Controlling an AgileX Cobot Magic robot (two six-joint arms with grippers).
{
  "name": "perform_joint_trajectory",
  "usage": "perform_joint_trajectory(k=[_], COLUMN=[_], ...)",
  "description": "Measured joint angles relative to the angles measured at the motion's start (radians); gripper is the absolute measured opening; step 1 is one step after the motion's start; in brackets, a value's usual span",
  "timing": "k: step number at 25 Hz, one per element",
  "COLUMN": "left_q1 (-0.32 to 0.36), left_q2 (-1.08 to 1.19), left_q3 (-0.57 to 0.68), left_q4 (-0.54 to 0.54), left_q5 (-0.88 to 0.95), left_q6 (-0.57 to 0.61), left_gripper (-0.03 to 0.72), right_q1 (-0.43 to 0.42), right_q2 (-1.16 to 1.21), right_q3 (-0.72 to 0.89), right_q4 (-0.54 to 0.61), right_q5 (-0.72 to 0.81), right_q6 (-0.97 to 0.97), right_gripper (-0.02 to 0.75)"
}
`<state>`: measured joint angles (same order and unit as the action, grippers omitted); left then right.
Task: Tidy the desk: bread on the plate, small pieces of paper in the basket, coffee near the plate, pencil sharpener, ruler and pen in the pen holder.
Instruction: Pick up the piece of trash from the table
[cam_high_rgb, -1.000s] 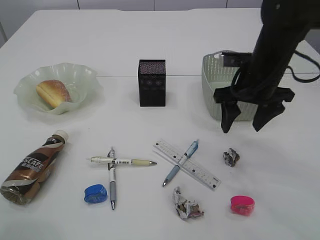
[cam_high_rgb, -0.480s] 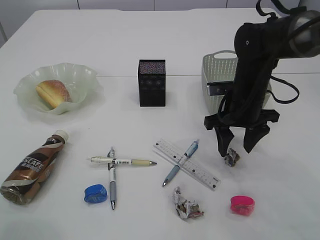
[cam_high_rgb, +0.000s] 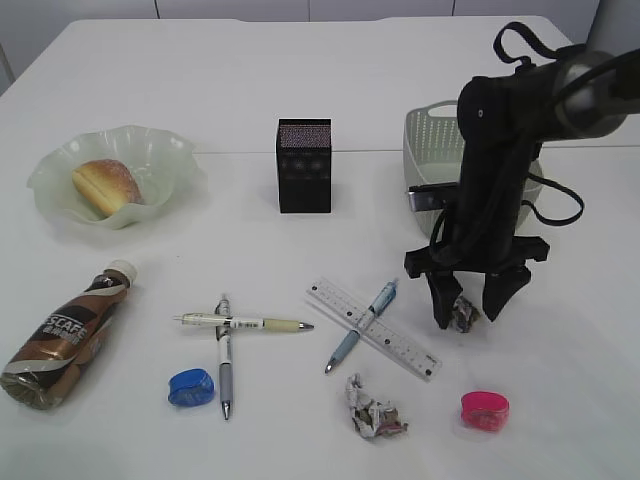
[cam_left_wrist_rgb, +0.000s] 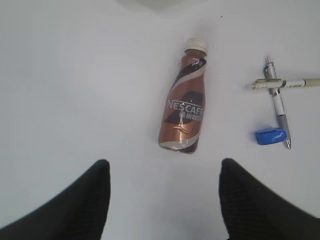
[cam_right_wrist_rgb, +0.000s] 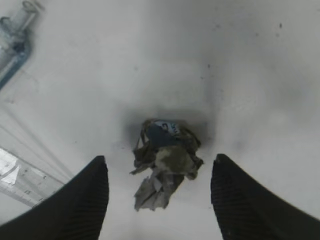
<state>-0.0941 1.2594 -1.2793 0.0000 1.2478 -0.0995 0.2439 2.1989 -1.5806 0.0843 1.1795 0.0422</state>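
Observation:
My right gripper (cam_high_rgb: 466, 312) is down at the table, open, one finger on each side of a crumpled paper ball (cam_high_rgb: 463, 315). In the right wrist view the paper ball (cam_right_wrist_rgb: 165, 160) lies between the fingertips (cam_right_wrist_rgb: 97, 175) with a gap on both sides. A second paper ball (cam_high_rgb: 373, 412) lies nearer the front. My left gripper (cam_left_wrist_rgb: 164, 170) hangs open and empty above the table, short of the lying coffee bottle (cam_left_wrist_rgb: 186, 107). Bread (cam_high_rgb: 105, 186) sits on the plate (cam_high_rgb: 170, 152). The ruler (cam_high_rgb: 372, 328) lies under a blue pen (cam_high_rgb: 362, 325).
The basket (cam_high_rgb: 430, 150) stands behind the right arm and the black pen holder (cam_high_rgb: 303, 166) at centre back. Two crossed pens (cam_high_rgb: 245, 323) and a blue sharpener (cam_high_rgb: 191, 387) lie front left. A pink sharpener (cam_high_rgb: 484, 410) lies front right.
The right arm has dropped almost straight down to the table, so its fingers now straddle the paper ball. Its jaws narrowed a little early on.

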Motion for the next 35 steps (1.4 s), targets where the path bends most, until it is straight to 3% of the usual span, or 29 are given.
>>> perform_joint_trajectory(k=[17, 19, 28, 35], left_q1=[0.000, 0.000, 0.000, 0.000], left_q2=[0.000, 0.000, 0.000, 0.000], left_q3=[0.000, 0.000, 0.000, 0.000], left_q4=[0.000, 0.000, 0.000, 0.000], left_q5=[0.000, 0.000, 0.000, 0.000], left_q6=[0.000, 0.000, 0.000, 0.000], left_gripper=[0.486, 0.486, 0.483, 0.475], right_q1=[0.000, 0.000, 0.000, 0.000], right_q2=[0.014, 0.014, 0.014, 0.012], right_q3=[-0.002, -0.002, -0.006, -0.051], right_q4=[-0.026, -0.026, -0.026, -0.019], right_q5=[-0.043, -0.044, -0.042, 0.013], right_q6=[0.002, 0.008, 0.018, 0.020], right_gripper=[0.402, 0.367, 0.043, -0.001])
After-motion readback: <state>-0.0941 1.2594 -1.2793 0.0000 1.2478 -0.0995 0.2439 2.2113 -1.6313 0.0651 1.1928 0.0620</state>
